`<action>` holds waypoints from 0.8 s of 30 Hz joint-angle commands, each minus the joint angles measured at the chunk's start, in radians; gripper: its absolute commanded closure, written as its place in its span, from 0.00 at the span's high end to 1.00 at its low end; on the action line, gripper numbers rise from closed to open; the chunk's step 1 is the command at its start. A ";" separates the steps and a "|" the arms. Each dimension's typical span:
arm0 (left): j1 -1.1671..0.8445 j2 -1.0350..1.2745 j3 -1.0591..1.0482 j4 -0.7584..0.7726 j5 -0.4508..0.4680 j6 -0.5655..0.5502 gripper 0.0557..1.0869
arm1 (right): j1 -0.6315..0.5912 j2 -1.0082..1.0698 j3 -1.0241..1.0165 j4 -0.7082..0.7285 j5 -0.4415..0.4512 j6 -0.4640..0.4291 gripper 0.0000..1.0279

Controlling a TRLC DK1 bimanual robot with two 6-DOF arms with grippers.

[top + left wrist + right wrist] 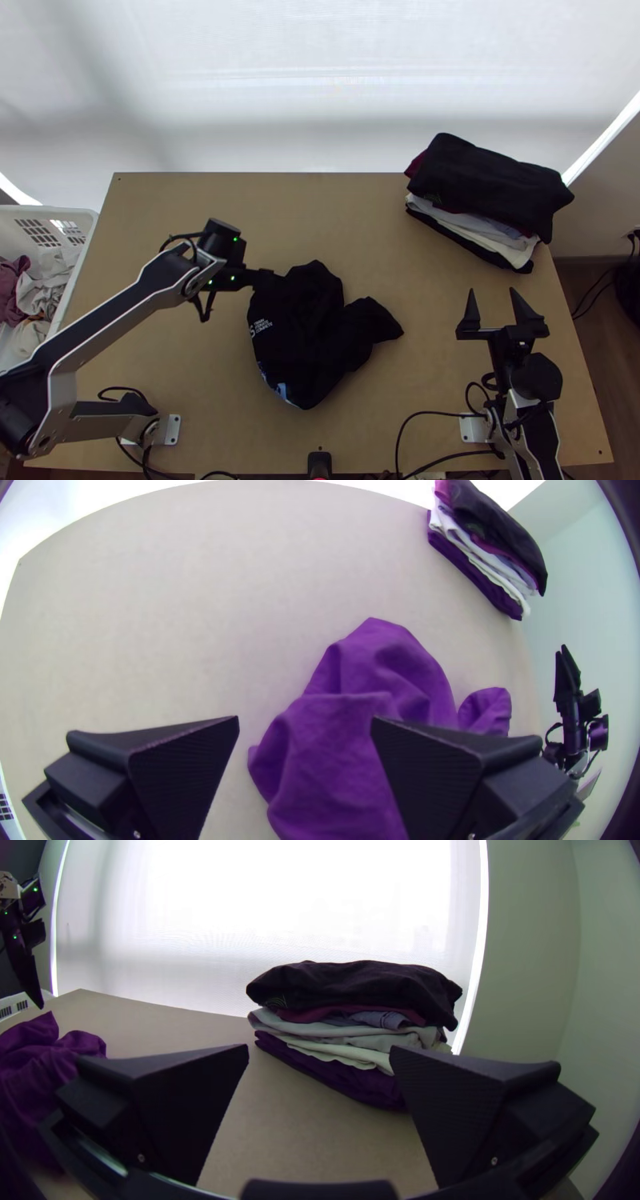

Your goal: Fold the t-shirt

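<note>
I find the shirt bunched, lower centre of the top view; all folding apparently remains. Left gripper wide; right gripper wide.

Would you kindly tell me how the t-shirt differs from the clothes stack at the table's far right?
The t-shirt lies bunched near the table's middle, while the clothes stack is made of folded pieces piled up. The t-shirt is dark with light print; the clothes stack shows dark, white and maroon layers. Both are cloth resting on the table.
</note>
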 commanded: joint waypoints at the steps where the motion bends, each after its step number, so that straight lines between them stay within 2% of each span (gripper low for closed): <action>1: -0.005 0.063 0.031 0.016 0.009 -0.029 0.94 | 0.009 -0.007 -0.010 0.014 -0.002 0.009 0.96; 7: -0.048 0.138 0.013 0.028 0.009 -0.057 0.92 | 0.009 -0.007 -0.012 0.014 -0.002 0.009 0.96; 9: -0.066 0.144 -0.015 0.051 0.006 -0.065 0.66 | 0.009 -0.007 -0.010 0.014 -0.002 0.009 0.96; 10: -0.069 0.137 -0.036 0.094 0.000 -0.080 0.47 | 0.009 -0.007 -0.010 0.014 -0.002 0.009 0.96; 11: -0.069 0.120 -0.058 0.131 0.000 -0.086 0.23 | 0.009 -0.007 -0.010 0.014 -0.002 0.009 0.96; 12: -0.069 0.098 -0.076 0.180 -0.005 -0.097 0.03 | 0.009 -0.007 -0.010 0.014 -0.002 0.009 0.96; 16: -0.040 0.020 -0.058 0.209 -0.017 -0.108 0.04 | 0.007 -0.007 -0.012 0.014 -0.002 0.009 0.96; 24: 0.107 -0.124 0.142 0.204 -0.062 -0.141 0.04 | 0.009 -0.007 -0.010 0.014 -0.002 0.009 0.96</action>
